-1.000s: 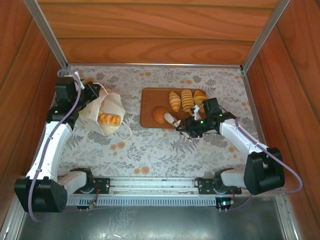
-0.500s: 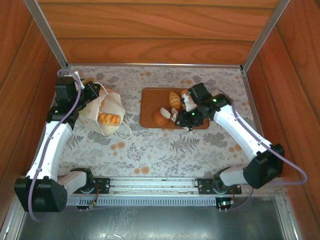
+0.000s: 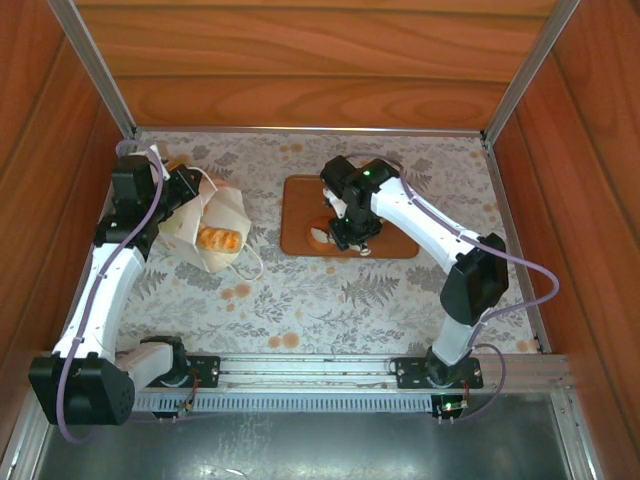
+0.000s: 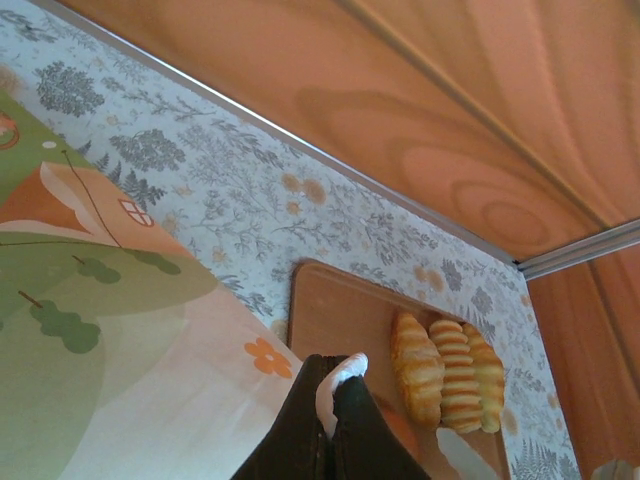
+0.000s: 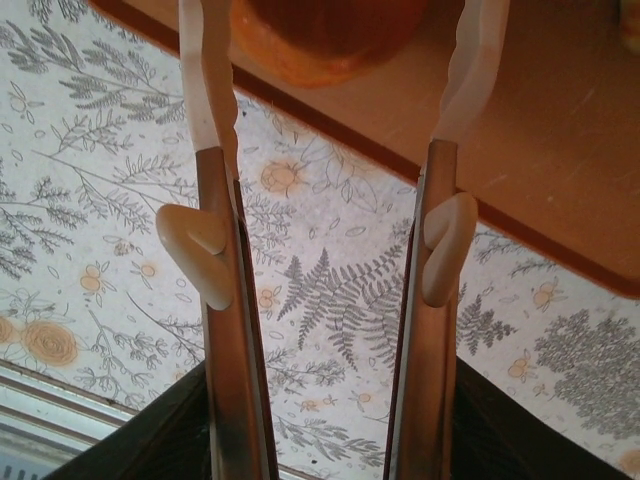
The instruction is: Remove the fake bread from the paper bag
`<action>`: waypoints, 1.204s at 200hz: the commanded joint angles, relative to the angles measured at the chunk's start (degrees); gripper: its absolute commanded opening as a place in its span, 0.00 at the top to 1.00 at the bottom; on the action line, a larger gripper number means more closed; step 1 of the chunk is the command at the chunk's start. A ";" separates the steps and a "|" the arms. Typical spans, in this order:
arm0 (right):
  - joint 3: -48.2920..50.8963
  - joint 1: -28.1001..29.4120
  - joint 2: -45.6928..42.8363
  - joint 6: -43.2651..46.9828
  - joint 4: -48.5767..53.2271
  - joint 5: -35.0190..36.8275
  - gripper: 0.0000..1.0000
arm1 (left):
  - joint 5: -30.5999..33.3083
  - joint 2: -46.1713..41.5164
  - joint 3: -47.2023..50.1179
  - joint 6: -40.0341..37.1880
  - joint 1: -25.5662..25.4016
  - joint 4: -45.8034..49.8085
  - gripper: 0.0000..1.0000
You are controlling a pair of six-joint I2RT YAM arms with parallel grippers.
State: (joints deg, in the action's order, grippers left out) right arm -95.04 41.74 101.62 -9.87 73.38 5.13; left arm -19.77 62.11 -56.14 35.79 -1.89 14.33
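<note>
The left gripper [image 4: 335,385] was pinched tight on a white edge of the paper bag [image 3: 222,212], where one roll [image 3: 218,238] lay in the open mouth. The other rolls [image 4: 447,372] sat on the tray [image 3: 298,205]. The right gripper [image 5: 335,90] hung spread and empty over the tray's near edge, beside the round bun [image 5: 320,30]. A careless swing could knock that bun off, and a slipping pinch could fold the bag over the last roll. Its print showed green hills and an orange house, but no readable lettering.
</note>
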 commanded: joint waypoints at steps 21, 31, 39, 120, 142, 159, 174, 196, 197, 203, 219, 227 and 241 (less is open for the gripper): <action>-2.95 0.54 2.55 0.64 0.91 0.68 0.44 | 0.26 -1.72 0.92 -0.90 0.16 -1.56 1.00; -3.42 0.55 3.45 0.62 1.31 -0.25 0.44 | 0.26 -1.68 0.97 -0.81 0.22 -1.50 1.00; -3.44 0.55 3.98 0.31 1.24 -0.58 0.44 | 0.30 -1.74 0.99 -0.81 0.27 -1.55 1.00; -0.69 0.54 2.45 -1.36 0.82 -3.62 0.58 | 0.31 -1.95 1.31 -0.81 0.43 -1.56 1.00; 1.11 0.54 0.74 -2.18 -0.29 -4.33 0.59 | 0.28 -1.62 1.24 -0.81 0.48 -1.55 1.00; 1.56 0.45 0.33 -2.74 -0.94 -4.37 0.55 | 0.00 -1.33 1.06 -0.72 0.55 -1.57 1.00; 0.89 0.45 0.34 -3.11 -1.13 -4.80 0.47 | -0.07 -1.21 1.00 -0.72 0.48 -1.66 1.00; 0.06 0.45 0.68 -3.07 -1.24 -4.34 0.44 | -0.02 -1.46 1.02 -0.68 0.51 -1.67 1.00; 0.00 0.45 0.72 -3.11 -1.23 -4.34 0.44 | -0.06 -1.46 1.02 -0.70 0.54 -1.63 1.00; -0.22 0.50 1.01 -3.03 -1.10 -4.16 0.44 | 0.04 -1.54 1.11 -0.72 0.49 -1.66 1.00; -0.58 0.45 1.62 -3.08 -0.35 -3.83 0.43 | 0.18 -1.80 1.18 -0.72 0.49 -1.51 1.00; -0.41 0.45 1.92 -3.05 -0.23 -4.06 0.43 | 0.25 -1.90 1.23 -0.76 0.50 -1.57 1.00; -0.15 0.47 2.28 -3.04 -0.09 -4.28 0.43 | 0.26 -1.90 1.30 -0.74 0.60 -1.50 1.00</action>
State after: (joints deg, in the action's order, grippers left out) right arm -93.93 41.71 103.59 -12.38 72.01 1.41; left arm -19.77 61.14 -55.27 35.79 -1.76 14.13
